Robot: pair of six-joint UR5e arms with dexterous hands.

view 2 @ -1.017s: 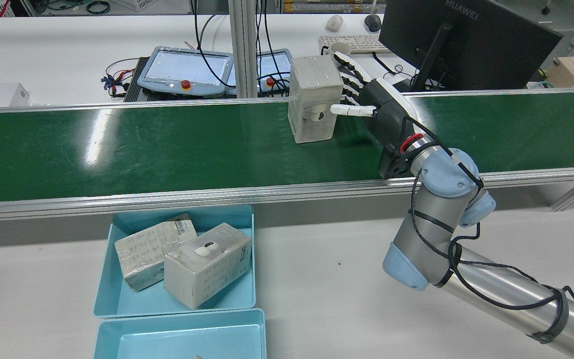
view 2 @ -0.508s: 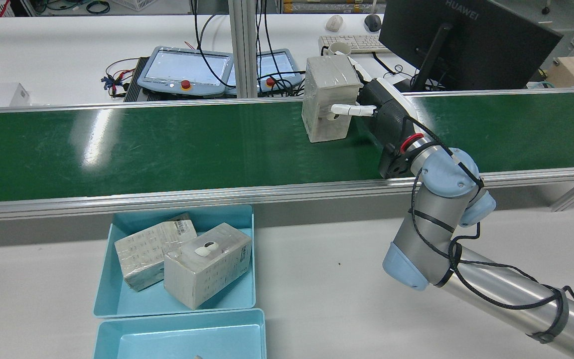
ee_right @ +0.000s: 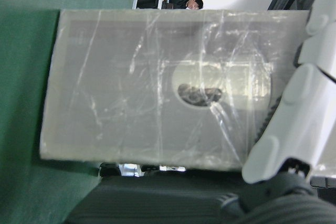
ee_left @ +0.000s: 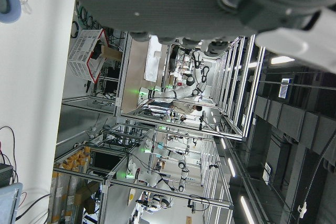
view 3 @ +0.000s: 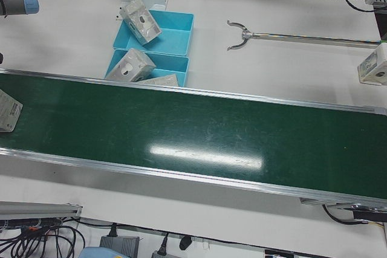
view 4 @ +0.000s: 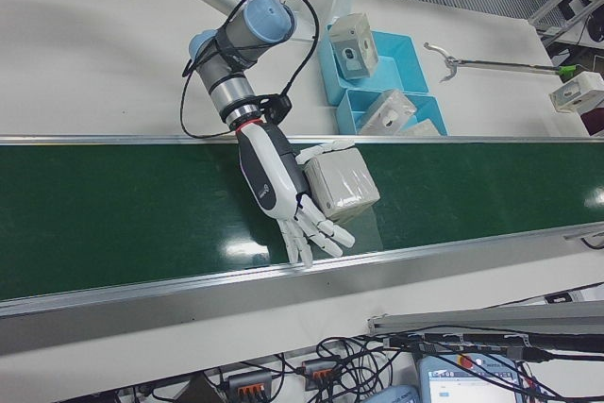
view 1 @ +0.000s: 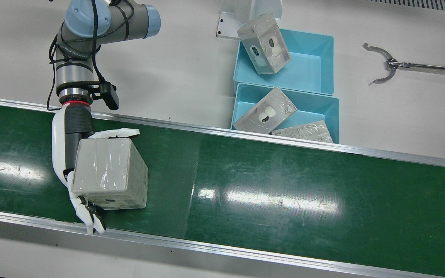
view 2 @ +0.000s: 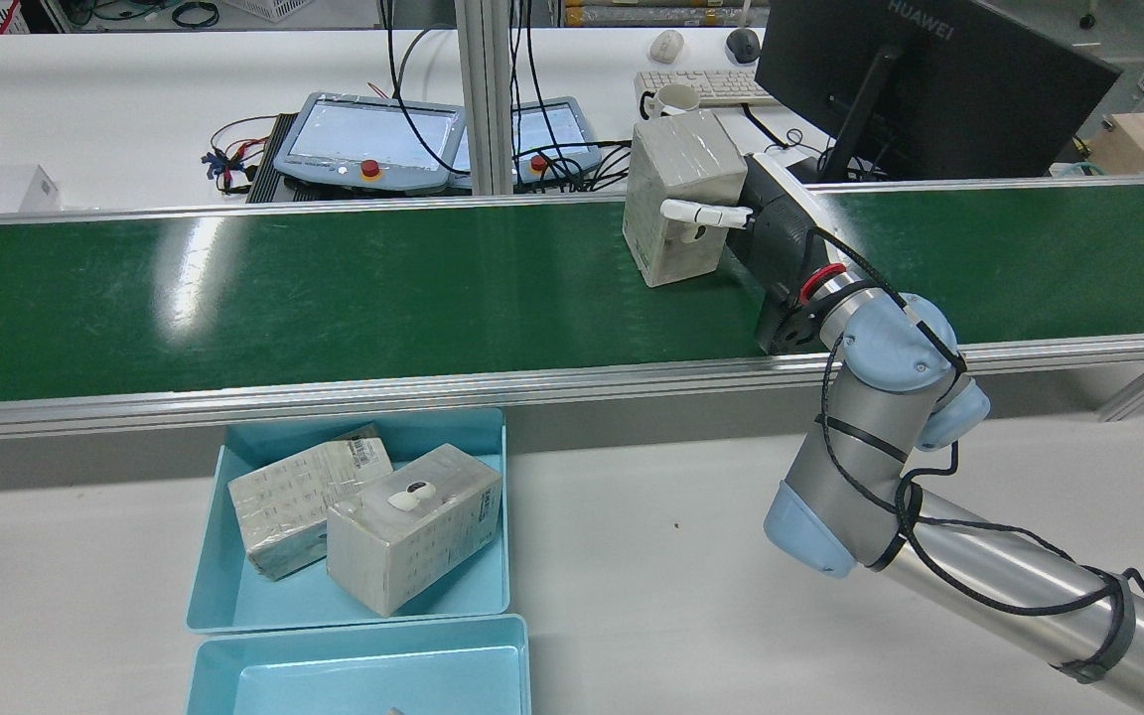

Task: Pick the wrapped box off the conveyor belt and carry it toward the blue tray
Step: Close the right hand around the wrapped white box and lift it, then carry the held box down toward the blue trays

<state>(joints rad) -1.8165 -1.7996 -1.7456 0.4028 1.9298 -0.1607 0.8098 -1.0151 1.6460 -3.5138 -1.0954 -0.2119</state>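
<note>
**box against the palm, grasp not yet closed**

the wrapped box [view 2: 683, 199] stands upright on the conveyor belt [view 2: 334, 298], toward its far edge in the rear view, right up against the right hand [view 4: 283, 181]. in the right hand view it fills nearly the whole picture, its oval window facing the camera, so the palm looks pressed close to one broad side. one white finger [view 2: 699, 212] lies across the side that faces the robot. in the right-front view the other fingers [view 4: 316, 230] are spread and stretched out past the box on the side toward the operators' rail — not curled onto it. so the hand is partly open: thumb side touching, the rest splayed, and whether it bears any of the box's weight cannot be told. the box's foot appears to rest on the belt.

the step in hand seems to be the grasp itself, with lift and carry yet to come. the next move calls for the spread fingers to fold onto the far face so the box is pinched between them and the near finger, then a clean rise off the belt. the film wrap looks slick, so a loose pinch could let it slide or tip.

the blue tray [view 2: 224, 586] sits well apart, off the belt on the robot's side, and already holds two wrapped boxes [view 2: 363, 521] — room is tight there. the left hand's own camera shows only the dark underside of the hand and the room beyond, so how far open it is cannot be told.
</note>
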